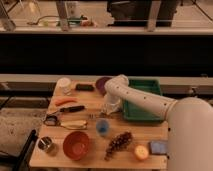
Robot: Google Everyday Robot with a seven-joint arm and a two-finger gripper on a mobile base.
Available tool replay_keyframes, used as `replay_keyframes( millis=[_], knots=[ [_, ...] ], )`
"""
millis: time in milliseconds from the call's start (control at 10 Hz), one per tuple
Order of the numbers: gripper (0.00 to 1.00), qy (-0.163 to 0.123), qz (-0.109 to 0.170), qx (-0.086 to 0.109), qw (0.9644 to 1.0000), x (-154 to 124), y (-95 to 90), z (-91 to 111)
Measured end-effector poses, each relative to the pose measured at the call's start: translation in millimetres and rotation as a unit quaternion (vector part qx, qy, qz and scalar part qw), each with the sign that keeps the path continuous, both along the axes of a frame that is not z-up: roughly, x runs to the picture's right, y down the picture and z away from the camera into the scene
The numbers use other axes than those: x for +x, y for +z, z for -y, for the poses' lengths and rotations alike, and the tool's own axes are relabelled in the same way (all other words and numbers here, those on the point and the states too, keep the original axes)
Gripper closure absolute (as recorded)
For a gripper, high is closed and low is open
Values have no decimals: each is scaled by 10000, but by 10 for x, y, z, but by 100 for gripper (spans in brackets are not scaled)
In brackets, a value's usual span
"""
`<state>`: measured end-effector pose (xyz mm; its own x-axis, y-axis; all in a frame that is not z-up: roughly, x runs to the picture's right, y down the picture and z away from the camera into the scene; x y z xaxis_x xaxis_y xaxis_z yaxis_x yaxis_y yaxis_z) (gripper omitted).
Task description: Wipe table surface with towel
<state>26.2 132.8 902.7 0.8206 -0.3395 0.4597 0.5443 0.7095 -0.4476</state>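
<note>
My gripper hangs from the white arm, which reaches in from the lower right. The gripper is low over the middle of the wooden table, just left of the green tray. A pale, whitish shape sits at the gripper against the table. It may be the towel, but I cannot tell it apart from the gripper. No other towel shows on the table.
Around the gripper are a purple plate, a black block, a white cup, a carrot, a knife, a banana and a blue cup. Nearer the front are a red bowl, grapes, an orange, a blue sponge and a metal cup.
</note>
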Motion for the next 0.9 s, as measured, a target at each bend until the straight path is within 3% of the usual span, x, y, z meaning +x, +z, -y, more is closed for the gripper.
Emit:
replay_keyframes(
  millis=[300,600,900],
  knots=[
    [100,82,-134,81,9998,-21,155,198],
    [100,32,-183,145,9997,-233,351,439],
    [100,-92,-88,126,9998,-475,393,441]
  ],
)
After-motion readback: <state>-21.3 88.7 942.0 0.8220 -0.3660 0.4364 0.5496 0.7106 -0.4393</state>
